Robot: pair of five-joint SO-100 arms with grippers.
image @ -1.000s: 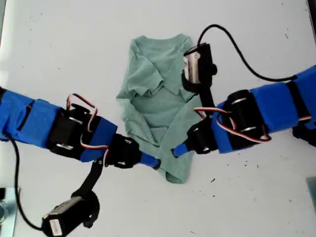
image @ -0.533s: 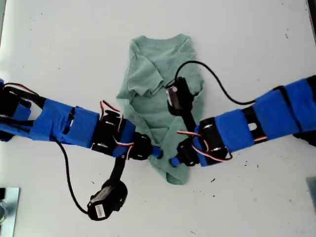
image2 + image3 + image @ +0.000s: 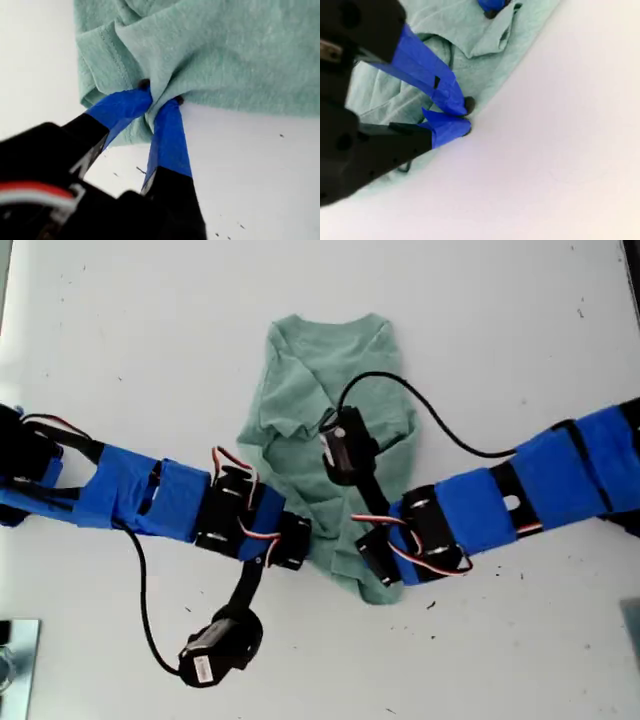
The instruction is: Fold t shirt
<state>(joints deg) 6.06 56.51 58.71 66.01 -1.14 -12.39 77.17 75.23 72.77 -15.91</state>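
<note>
T shirt (image 3: 320, 390) lies flat mid-desk (image 3: 520, 330), collar away from the arms. My first gripper (image 3: 161, 97) has its jaws clamped on a bunched hem corner. My second gripper (image 3: 462, 116) is at the hem's edge, jaws nearly together; I can't tell if it has a grip. Both arms have crowded closer over the hem. There's bare desk all round the shirt.

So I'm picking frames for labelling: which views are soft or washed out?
Exterior view: sharp enough, the white table bright and nearly shadowless. First wrist view: t shirt weave crisp, black gripper body close to the lens blurred. Second wrist view: soft overall, table glaring pale.
</note>
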